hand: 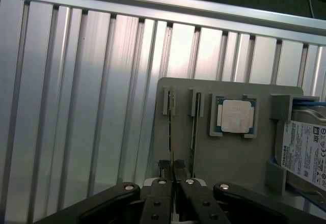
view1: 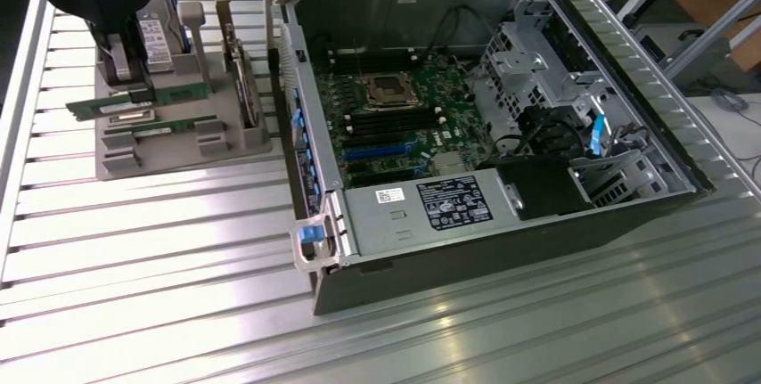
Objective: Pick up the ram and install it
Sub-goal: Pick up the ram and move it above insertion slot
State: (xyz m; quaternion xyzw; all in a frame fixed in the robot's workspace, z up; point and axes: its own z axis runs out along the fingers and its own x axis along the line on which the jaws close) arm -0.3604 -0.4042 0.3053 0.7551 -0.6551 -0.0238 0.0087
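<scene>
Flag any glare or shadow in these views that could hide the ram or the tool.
Exterior view: glare washes the table beside the gray holder; the case interior is dim but visible. Wrist view: bright streaks on the table ribs, while the tool sits in shadow, shut on the ram seen edge-on.

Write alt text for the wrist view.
The hand pinches the edge-on ram at the grey holder, which also carries a second ram stick, a silver CPU and a hard drive. A ribbed metal table lies beneath.
</scene>
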